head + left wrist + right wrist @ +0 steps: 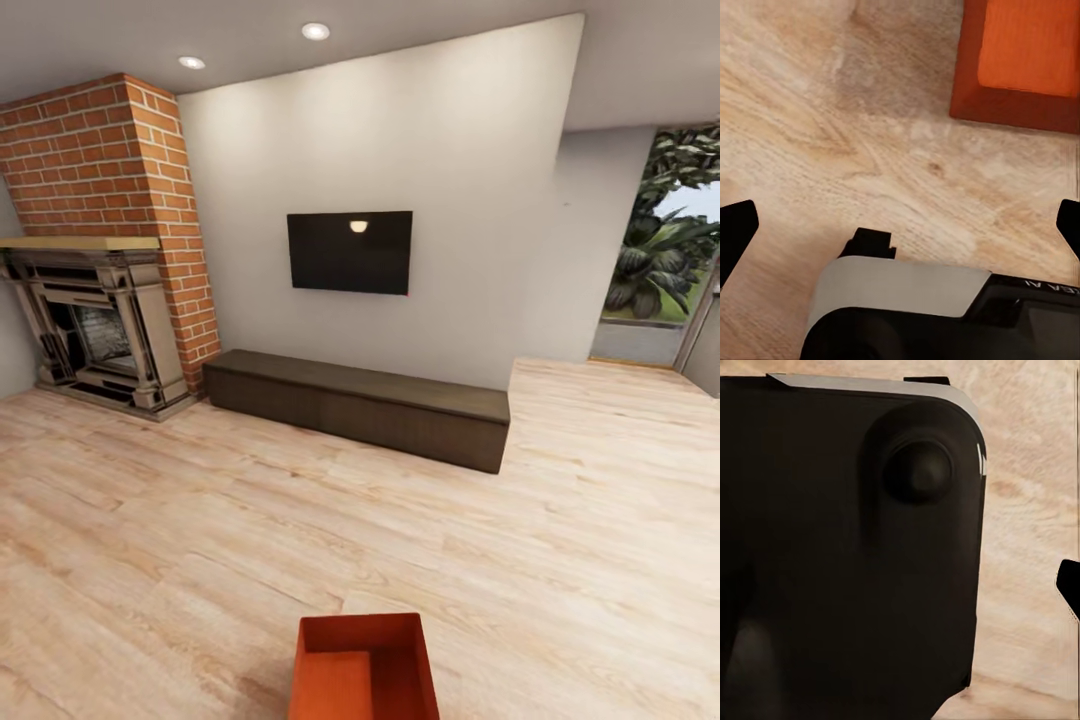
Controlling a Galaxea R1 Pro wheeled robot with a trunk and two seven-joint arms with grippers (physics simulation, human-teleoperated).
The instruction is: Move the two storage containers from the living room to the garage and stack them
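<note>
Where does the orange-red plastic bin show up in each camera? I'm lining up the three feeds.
Head view: orange-red rectangular plastic bin at bottom centre, on the light wood-plank floor.
Left wrist view: one corner of it at the picture's upper right.
Right wrist view: not in it.
Shared landmark: the wood-plank floor.

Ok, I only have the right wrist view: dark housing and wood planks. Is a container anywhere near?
Observer: Yes. The head view shows one orange-red container on the wood floor, right in front of the robot.
Operator: Is the left gripper holding it?
Observer: No. The left gripper is open, and the container lies apart from it, beyond the fingertips.
Operator: Which room is this?
Observer: It's the living room: brick fireplace, wall TV and long dark cabinet ahead.
</note>
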